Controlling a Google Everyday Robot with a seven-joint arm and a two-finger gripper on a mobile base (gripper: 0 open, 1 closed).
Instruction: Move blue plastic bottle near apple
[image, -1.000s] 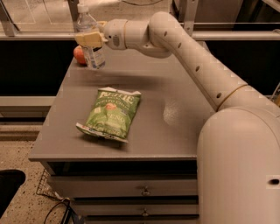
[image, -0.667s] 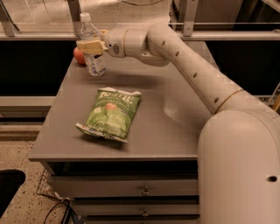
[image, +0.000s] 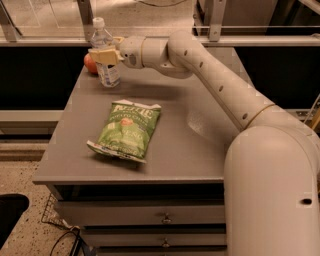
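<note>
The blue plastic bottle (image: 106, 70) is clear with a white cap and stands upright at the table's far left corner. Its base is on or just above the tabletop. The apple (image: 89, 63) is small and red. It sits right behind the bottle on its left and is partly hidden by it. My gripper (image: 105, 55) reaches in from the right and is opening at the bottle's middle, with its tan fingers (image: 98, 56) around the bottle.
A green chip bag (image: 126, 131) lies flat on the grey table (image: 200, 150), in the middle towards the front. Drawers are below the tabletop. A railing and a dark gap run behind the table's far edge. My arm spans the table's right side.
My gripper has lowered the bottle towards the tabletop, beside the apple. The chip bag and the apple have not moved.
</note>
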